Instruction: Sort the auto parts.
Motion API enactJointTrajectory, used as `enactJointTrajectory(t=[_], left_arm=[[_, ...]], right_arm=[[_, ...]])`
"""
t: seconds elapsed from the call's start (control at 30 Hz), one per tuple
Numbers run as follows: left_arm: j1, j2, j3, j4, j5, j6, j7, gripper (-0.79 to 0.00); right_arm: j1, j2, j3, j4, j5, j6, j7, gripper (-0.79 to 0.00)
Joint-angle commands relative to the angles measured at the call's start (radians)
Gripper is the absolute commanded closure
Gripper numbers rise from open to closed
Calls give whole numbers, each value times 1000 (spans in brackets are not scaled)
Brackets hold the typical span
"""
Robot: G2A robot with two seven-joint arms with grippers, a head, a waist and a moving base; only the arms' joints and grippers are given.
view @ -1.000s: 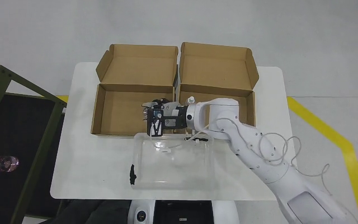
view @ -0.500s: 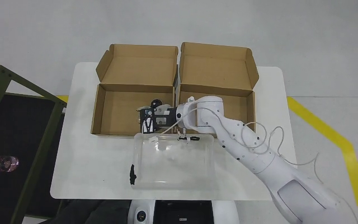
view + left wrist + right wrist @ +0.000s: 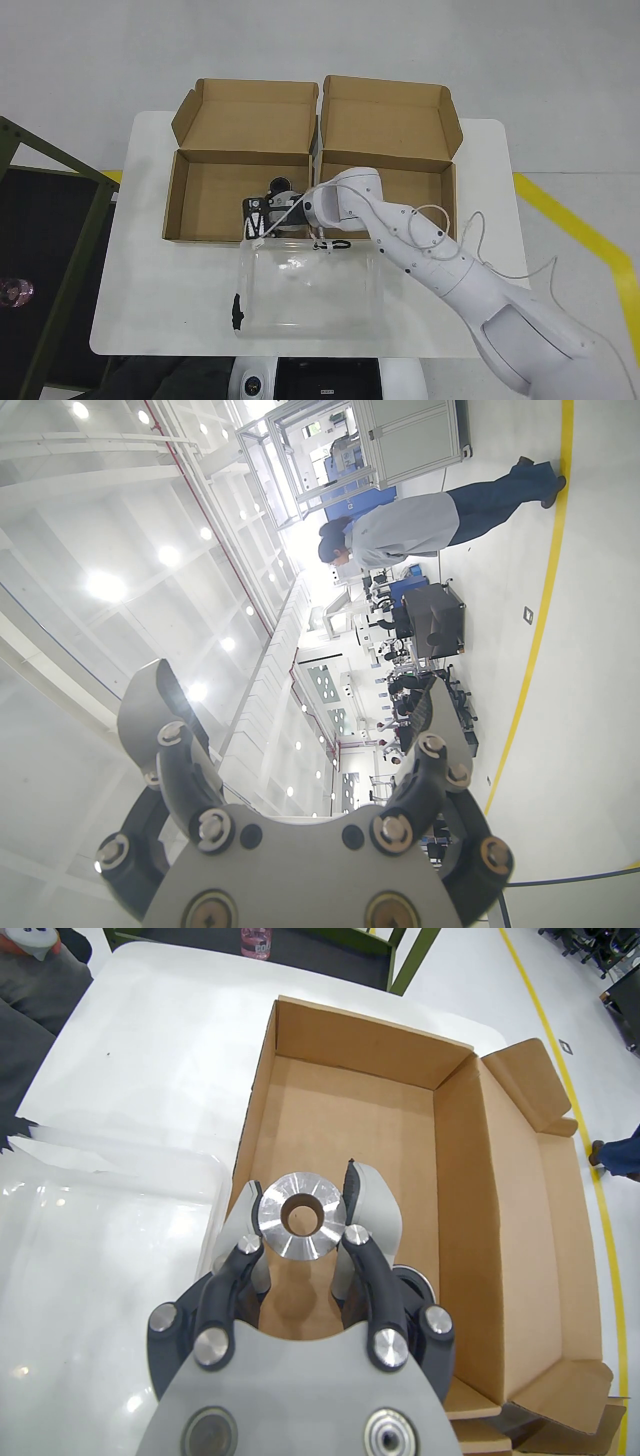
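My right gripper (image 3: 304,1188) is shut on a silver metal ring (image 3: 272,1225) with a round hole through it. It hangs over the near right part of the left cardboard box (image 3: 350,1118). From above, the right gripper (image 3: 262,216) sits just inside the left cardboard box (image 3: 215,200), near its front wall. A dark round part (image 3: 417,1280) lies on the box floor, half hidden behind one finger. My left gripper (image 3: 295,695) is open with nothing between its fingers, and points up into the room.
A second open cardboard box (image 3: 420,190) stands to the right of the first. A clear plastic tray (image 3: 310,300) lies in front of both boxes, with a small black part (image 3: 237,312) at its left edge. Both box lids stand open at the back.
My right gripper has moved a little left and down with the metal ring, still over the right part of the left box. The arm's elbow swung left too.
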Motion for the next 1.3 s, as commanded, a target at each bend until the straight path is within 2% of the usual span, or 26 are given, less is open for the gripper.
enactJointTrajectory(t=[0.0, 0.53, 0.97, 1.27], left_arm=[[0, 0, 0, 0, 0, 0, 0, -785], [0, 0, 0, 0, 0, 0, 0, -785], [0, 0, 0, 0, 0, 0, 0, -785], [0, 0, 0, 0, 0, 0, 0, -785]], right_arm=[[6, -8, -10, 21, 1, -3, 0, 0], [59, -64, -54, 169, 2, -54, 38, -6], [78, -93, -70, 233, -28, -70, 59, -142], [85, -107, -68, 249, -46, -71, 62, -286]])
